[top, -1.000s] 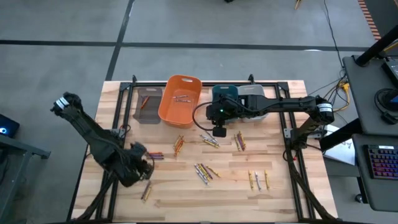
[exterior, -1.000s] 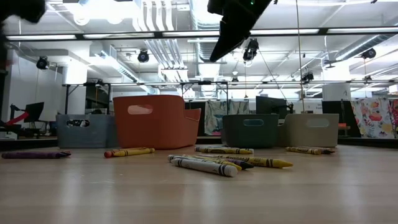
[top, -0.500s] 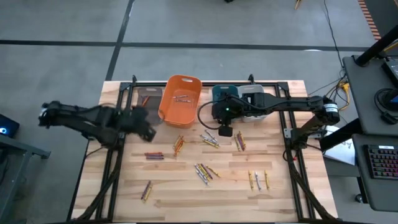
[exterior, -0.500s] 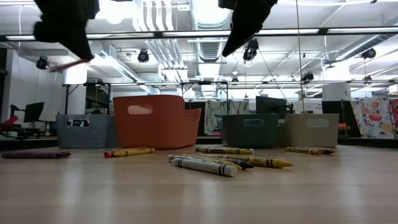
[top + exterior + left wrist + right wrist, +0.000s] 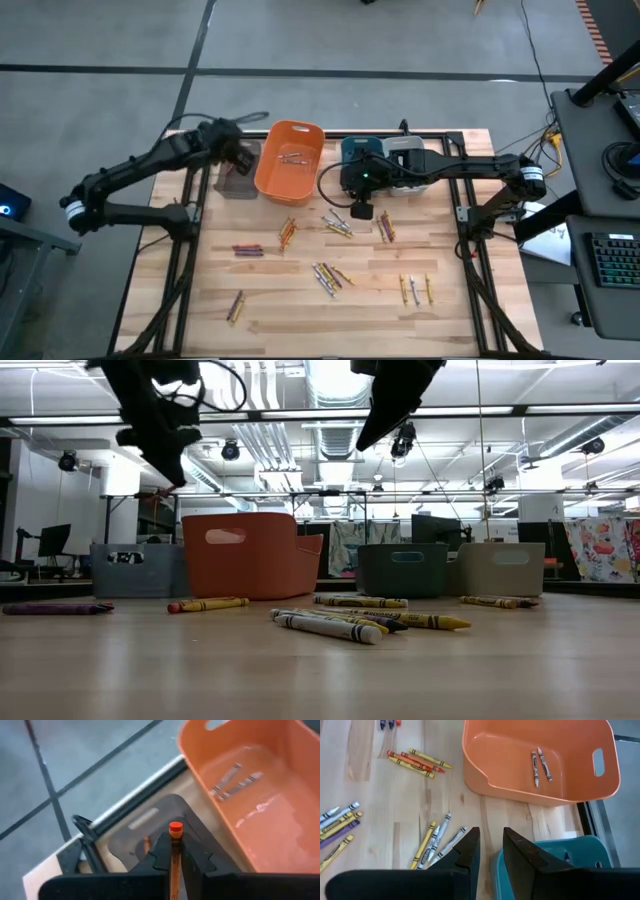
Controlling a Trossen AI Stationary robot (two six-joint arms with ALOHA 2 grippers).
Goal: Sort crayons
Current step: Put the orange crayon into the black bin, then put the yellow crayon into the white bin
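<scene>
The table (image 5: 300, 310) carries 4 bins along its far edge: an orange bin (image 5: 290, 160) with 2 greyish crayons (image 5: 540, 765) inside, a dark grey bin (image 5: 238, 172) beside it, then a teal bin (image 5: 580, 857) and a grey bin (image 5: 405, 148). Loose crayons (image 5: 330, 275) lie scattered in small clusters across the wood.

The left gripper (image 5: 171, 851) hangs above the dark grey bin, its fingers (image 5: 161, 852) pressed together on an orange crayon (image 5: 175, 827) whose tip pokes out past them, pointing down into that bin.

The right gripper (image 5: 490, 845) hovers over the near edge of the teal bin, holding nothing, with a narrow gap showing between its fingers; the nearest cluster of crayons (image 5: 437, 842) lies on the wood just beside and below it.

Each crayon is judged light, stiff and brittle, with a paper sleeve offering friction; being round, it rolls readily. A mid-length pinch across the shaft, with modest force, should suit best.
</scene>
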